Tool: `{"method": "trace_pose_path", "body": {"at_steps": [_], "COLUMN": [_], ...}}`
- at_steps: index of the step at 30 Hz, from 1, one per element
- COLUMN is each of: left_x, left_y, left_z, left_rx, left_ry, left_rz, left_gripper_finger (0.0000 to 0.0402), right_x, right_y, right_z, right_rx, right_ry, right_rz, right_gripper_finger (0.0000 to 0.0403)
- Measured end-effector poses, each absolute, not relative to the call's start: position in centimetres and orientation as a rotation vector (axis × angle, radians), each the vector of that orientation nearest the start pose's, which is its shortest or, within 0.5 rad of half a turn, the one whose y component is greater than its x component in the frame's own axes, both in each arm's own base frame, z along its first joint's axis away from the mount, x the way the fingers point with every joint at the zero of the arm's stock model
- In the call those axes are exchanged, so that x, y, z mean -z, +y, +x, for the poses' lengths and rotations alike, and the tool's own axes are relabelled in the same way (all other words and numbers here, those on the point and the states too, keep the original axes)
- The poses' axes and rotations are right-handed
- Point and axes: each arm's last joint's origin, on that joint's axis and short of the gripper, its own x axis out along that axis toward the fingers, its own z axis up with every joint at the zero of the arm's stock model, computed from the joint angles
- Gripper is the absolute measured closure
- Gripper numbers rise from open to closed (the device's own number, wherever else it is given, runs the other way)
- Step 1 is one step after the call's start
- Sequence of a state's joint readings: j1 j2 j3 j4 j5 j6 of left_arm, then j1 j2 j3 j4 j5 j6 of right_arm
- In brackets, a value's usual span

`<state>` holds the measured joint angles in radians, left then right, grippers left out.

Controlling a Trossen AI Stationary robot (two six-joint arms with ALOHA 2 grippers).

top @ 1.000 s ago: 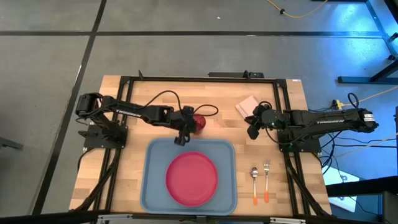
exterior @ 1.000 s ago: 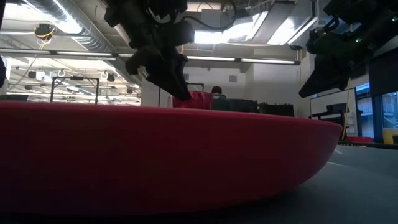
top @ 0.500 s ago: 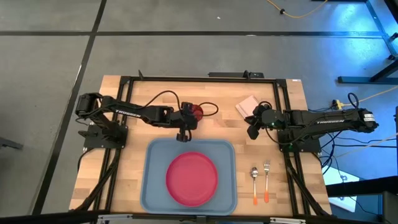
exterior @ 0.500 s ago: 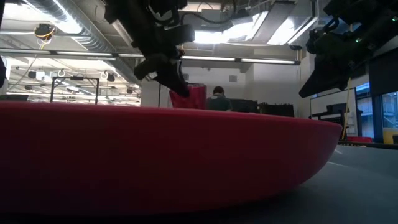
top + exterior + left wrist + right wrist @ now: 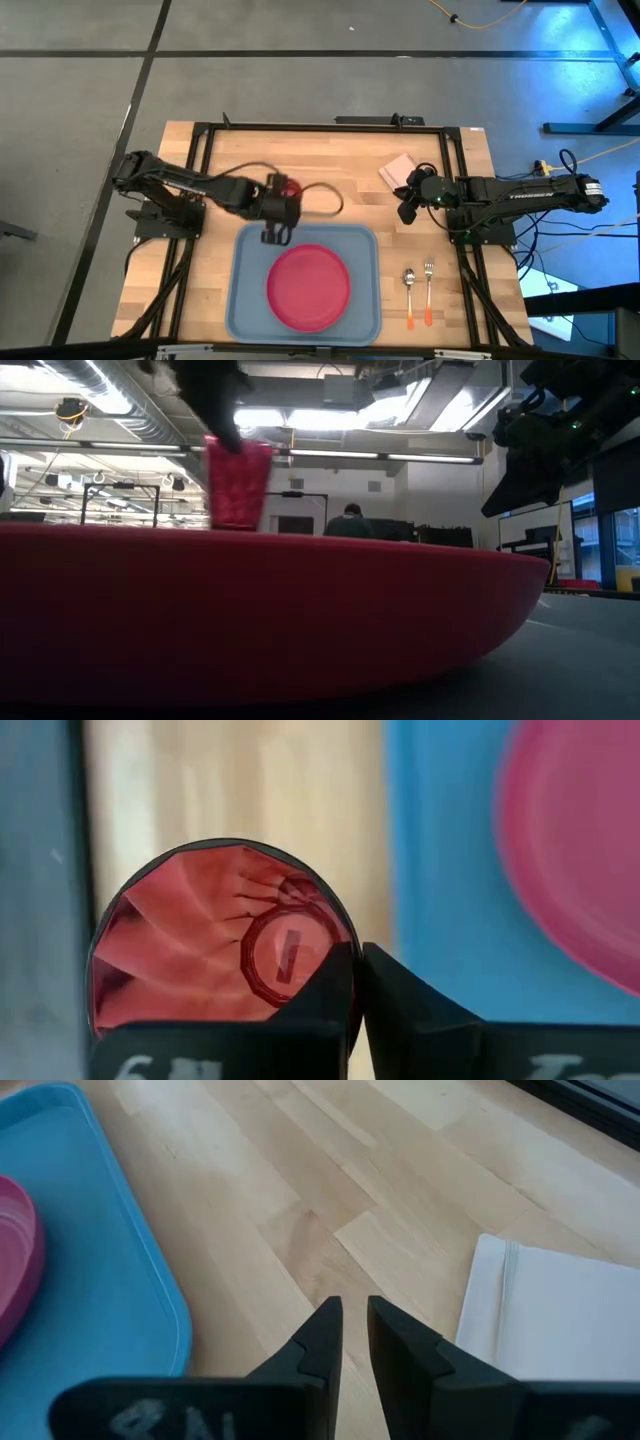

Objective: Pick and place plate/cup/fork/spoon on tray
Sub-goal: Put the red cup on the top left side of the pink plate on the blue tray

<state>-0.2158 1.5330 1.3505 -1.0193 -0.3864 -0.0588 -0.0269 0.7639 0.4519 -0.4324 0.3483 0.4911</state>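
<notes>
While your left gripper point(image 5: 355, 982) pinches the cup point(image 5: 215, 935) by its rim above the table just beyond the tray's point(image 5: 245, 300) far edge, a thin grip (one wall only) could let it tip onto the plate point(image 5: 308, 286); right gripper point(image 5: 354, 1338), nearly closed and empty, waits beside the napkin point(image 5: 555, 1315).

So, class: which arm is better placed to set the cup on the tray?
Left: its gripper already grips the cup at the tray edge; the right gripper waits beside the napkin.
</notes>
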Motion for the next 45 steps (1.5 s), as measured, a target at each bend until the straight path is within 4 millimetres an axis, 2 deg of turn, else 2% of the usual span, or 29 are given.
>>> {"method": "trace_pose_path", "body": {"at_steps": [8, 12, 15, 23, 45], "left_x": [-29.1, -29.0, -28.0, -24.9, -24.9], "left_y": [-10.9, -12.8, -13.7, -14.9, -17.1], "left_z": [26.8, 26.0, 25.2, 23.7, 22.1], "left_rx": [-0.162, -0.164, -0.181, -0.218, -0.301], "left_ry": [1.151, 1.132, 1.149, 1.178, 1.071], "left_rz": [0.198, 0.145, 0.117, 0.091, 0.029], "left_gripper_finger": [0.0397, 0.0397, 0.0397, 0.0396, 0.0394], "right_x": [-20.4, -20.4, -20.4, -20.6, -20.7], "right_y": [-1.4, -1.4, -1.4, -1.4, -1.4], "right_z": [15.1, 15.1, 15.1, 15.2, 15.4], "right_rx": [0.539, 0.550, 0.555, 0.549, 0.543], "right_ry": [0.622, 0.613, 0.609, 0.584, 0.567], "right_rz": [0.374, 0.408, 0.422, 0.429, 0.427], "right_gripper_finger": [0.0346, 0.0346, 0.0346, 0.0346, 0.0346]}}
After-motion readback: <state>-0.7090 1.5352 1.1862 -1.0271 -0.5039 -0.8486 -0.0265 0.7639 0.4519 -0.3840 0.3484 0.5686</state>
